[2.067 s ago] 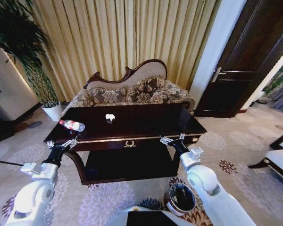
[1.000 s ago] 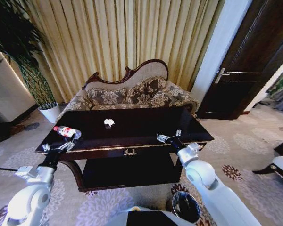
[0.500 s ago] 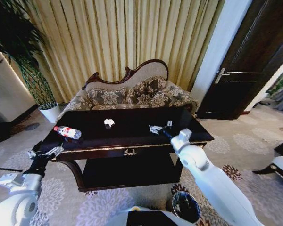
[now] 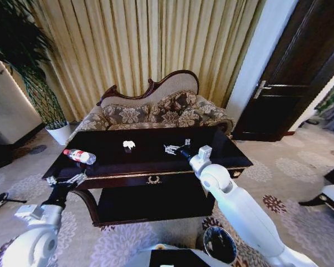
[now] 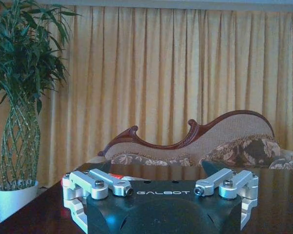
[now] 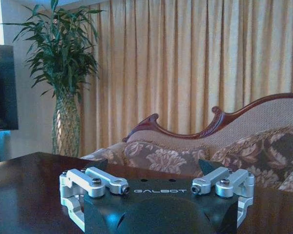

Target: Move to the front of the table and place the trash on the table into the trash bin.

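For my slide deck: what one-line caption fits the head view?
Right gripper, jaws open, reaches over the table toward a white scrap; bottle lies at left.

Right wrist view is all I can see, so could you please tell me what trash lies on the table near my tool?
Observer: A white crumpled scrap lies on the table, to the robot's left of the open right tool and apart from it.
Operator: Thank you. Is there anything else to collect?
Observer: A clear plastic bottle with a red label lies on its side near the table's left end, beyond the open left tool at the front edge.
Operator: And where is the bin, please?
Observer: The trash bin stands on the carpet in front of the table, close to the robot, under the right arm.
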Motion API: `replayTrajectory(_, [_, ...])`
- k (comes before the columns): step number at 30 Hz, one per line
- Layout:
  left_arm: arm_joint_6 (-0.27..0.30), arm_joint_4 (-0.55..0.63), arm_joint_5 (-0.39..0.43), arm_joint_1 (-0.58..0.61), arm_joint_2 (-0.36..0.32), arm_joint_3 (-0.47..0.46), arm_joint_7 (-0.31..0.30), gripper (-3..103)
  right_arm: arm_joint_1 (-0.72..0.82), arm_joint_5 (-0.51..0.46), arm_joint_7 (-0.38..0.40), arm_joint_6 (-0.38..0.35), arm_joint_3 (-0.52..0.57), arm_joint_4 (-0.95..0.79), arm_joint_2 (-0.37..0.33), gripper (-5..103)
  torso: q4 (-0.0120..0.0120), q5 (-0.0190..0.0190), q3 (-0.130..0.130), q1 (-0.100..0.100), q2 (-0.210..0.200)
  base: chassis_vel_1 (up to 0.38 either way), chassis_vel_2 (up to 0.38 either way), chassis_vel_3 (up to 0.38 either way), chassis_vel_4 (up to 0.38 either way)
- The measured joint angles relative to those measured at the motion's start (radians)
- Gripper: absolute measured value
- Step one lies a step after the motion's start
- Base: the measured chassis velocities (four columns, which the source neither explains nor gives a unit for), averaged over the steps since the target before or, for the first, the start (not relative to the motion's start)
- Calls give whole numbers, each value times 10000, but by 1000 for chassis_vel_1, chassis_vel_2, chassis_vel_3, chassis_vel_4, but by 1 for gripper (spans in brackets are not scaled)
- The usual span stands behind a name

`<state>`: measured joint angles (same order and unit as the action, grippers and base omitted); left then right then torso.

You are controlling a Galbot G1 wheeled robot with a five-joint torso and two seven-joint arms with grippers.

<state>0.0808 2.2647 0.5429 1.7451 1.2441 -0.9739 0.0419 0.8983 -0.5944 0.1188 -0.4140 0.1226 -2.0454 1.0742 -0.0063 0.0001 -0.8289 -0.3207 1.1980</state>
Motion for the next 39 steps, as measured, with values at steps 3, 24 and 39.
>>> replayTrajectory(3, [-11, -73, -149, -154, 159, 209, -56, 100, 257, 232, 1, 3, 271, -126, 195, 100, -4, -2, 0, 0, 0, 0, 0, 0, 0])
replayTrajectory(24, [-15, -69, -219, -357, 174, 87, -132, 100, 1488, 1226, 1, 469, 377, -479, 355, 100, 0, 0, 0, 1, 0, -17, 19, 20, -16])
replayTrajectory(39, [-17, 106, -205, -112, 528, -289, -152, 100, 443, 977, 1, 568, -204, 100, 168, 100, -2, 0, 1, 3, 1, -30, 27, 28, -30])
